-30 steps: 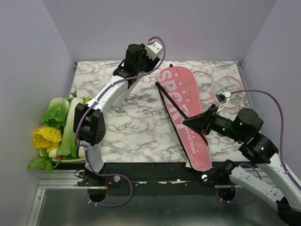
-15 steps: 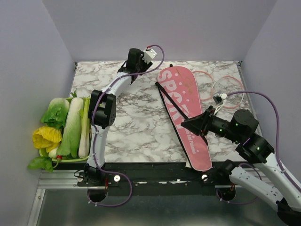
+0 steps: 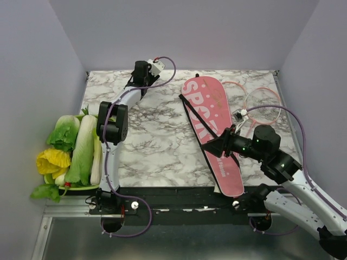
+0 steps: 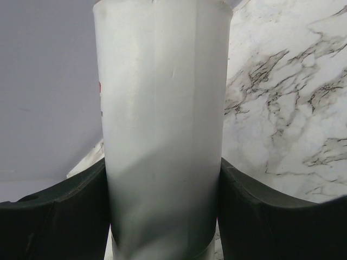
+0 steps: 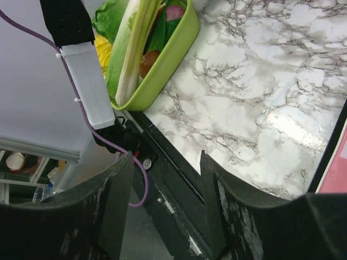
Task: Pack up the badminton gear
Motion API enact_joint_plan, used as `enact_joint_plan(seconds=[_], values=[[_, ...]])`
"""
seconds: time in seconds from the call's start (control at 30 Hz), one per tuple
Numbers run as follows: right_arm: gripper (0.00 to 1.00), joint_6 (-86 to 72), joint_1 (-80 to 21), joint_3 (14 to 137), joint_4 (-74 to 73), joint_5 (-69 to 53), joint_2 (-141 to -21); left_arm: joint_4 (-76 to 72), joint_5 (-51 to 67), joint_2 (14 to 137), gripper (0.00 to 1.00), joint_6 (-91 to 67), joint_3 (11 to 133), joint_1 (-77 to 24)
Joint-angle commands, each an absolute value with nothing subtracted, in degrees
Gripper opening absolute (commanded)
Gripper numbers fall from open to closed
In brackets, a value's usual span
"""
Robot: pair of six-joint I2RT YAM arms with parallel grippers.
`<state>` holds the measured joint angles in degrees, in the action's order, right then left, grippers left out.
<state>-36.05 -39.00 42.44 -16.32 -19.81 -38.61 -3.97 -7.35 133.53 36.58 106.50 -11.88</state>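
Note:
A white tube [image 4: 162, 108] fills the left wrist view, and my left gripper [image 4: 162, 216] is shut on it with a dark finger against each side. From above, that gripper [image 3: 140, 75] hangs over the table's back-left area; the tube itself cannot be made out there. The pink "SPORT" cover [image 3: 209, 116] lies diagonally at centre right, a black strap [image 3: 191, 116] along its left edge. My right gripper [image 3: 209, 145] hovers over the cover's narrow lower part, open, nothing between its fingers [image 5: 165, 162]. Two thin pink-framed rackets [image 3: 261, 105] lie right of the cover.
A green tray [image 3: 95, 186] of leafy vegetables sits at the table's left edge, also seen as the green tray [image 5: 176, 51] in the right wrist view. The black front rail [image 3: 179, 190] runs along the near edge. Walls close in the left, right and back sides.
My left gripper has swung left toward the back-left corner, still on the tube. My right gripper has moved left and slightly down along the cover, and its jaws have widened.

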Motion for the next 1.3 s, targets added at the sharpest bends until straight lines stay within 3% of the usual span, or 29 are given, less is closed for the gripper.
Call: enact_joint_plan(seconds=[0.0,0.03,0.07,0.37,0.63,1.03,1.27], values=[[0.62,-36.12,-39.38,42.19,-12.75,-21.18,-39.55,-5.36,-6.86,129.73,0.73,34.37,104.85,-10.9],[0.63,-35.69,-39.29,42.27,-12.74,-21.09,-39.9,-5.36,-6.42,128.86,0.9,33.93,104.85,-10.99],[0.64,-35.34,-39.37,42.45,-12.83,-19.79,-40.34,-5.36,-5.89,128.33,0.99,34.01,104.94,-11.07],[0.73,-30.59,-39.29,50.97,-20.55,-8.29,-47.46,-4.57,-6.59,120.68,0.99,32.52,103.72,-13.71],[0.75,-21.55,-39.29,60.02,-31.19,3.86,-57.73,3.24,-3.26,108.22,0.99,19.18,97.83,-19.07],[0.74,-11.87,-39.9,61.0,-39.55,14.68,-77.95,16.94,2.37,79.66,0.99,0.28,73.84,-35.67],[0.74,-13.88,-46.13,65.11,-43.14,18.97,-87.87,20.83,8.08,65.23,0.99,-11.6,59.09,-36.3]])
